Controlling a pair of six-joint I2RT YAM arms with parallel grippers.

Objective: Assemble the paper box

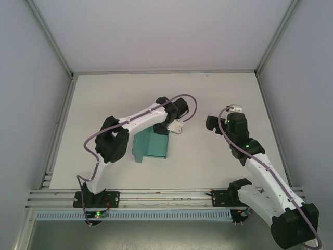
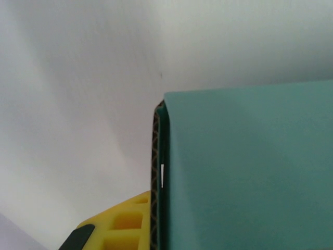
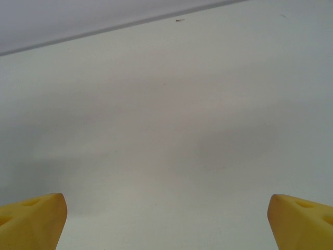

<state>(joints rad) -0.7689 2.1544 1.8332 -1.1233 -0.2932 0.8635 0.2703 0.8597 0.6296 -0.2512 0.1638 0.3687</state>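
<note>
At the near edge an aluminium rail (image 1: 171, 197) carries both arm bases, the right arm's elbow cut off at the picture's bottom corner. Just beyond the rail, left of the middle of the white table (image 1: 208, 166), stands the paper box (image 1: 151, 147), teal-green, with a darker sloping face toward the rail; from above it is hard to tell how far it is folded. The left gripper (image 1: 162, 128) sits on the box's far right edge, jaws pressed together on the card: in the left wrist view a teal wall lies flat against the yellow finger (image 2: 122, 226) and hides the other finger. The right gripper (image 3: 166, 221) hangs higher than it, well apart to the box's right over bare table, spread wide, its yellow fingertips (image 3: 31, 219) at the bottom corners of the right wrist view. Farther on, open tabletop runs to the metal-framed back wall (image 1: 166, 31) and both side walls
</note>
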